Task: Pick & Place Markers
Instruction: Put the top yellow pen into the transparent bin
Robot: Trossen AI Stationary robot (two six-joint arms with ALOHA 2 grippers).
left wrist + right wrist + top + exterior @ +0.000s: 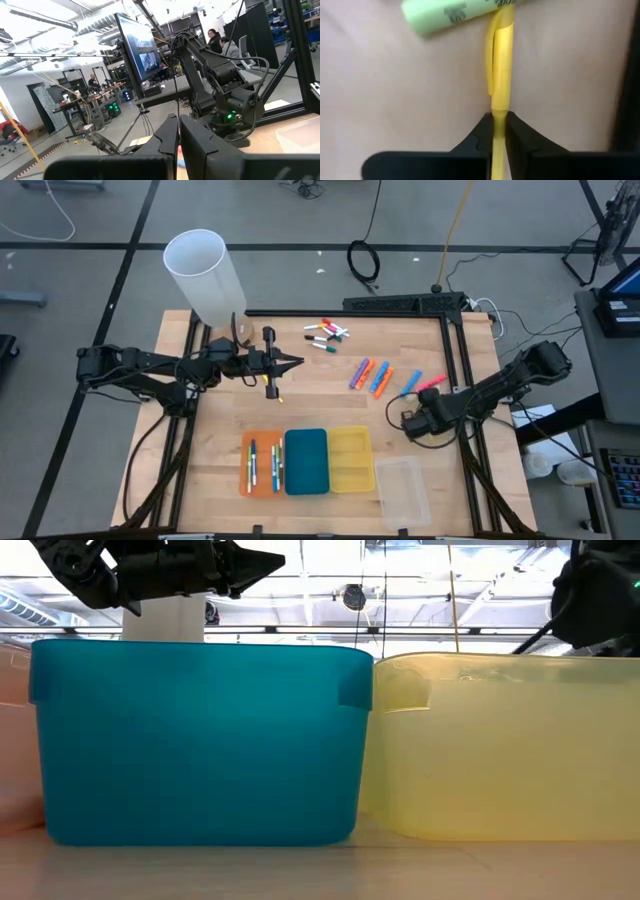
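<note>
the right tool (500, 122) is pinched narrow on a thin yellow marker (502, 65), whose far end overlaps a light green marker (451, 14); seen from above, this tool (410, 423) sits low over the tabletop (320, 395) right of the yellow tray (351, 458). the left tool (296, 362) hangs closed and empty above the tabletop's left half, near a white cylinder (203, 273). loose markers (374, 377) lie in a slanted row at centre-right, more in a cluster (327, 333) toward the back, and several in the orange tray (262, 464), beside the blue tray (306, 462).
</note>
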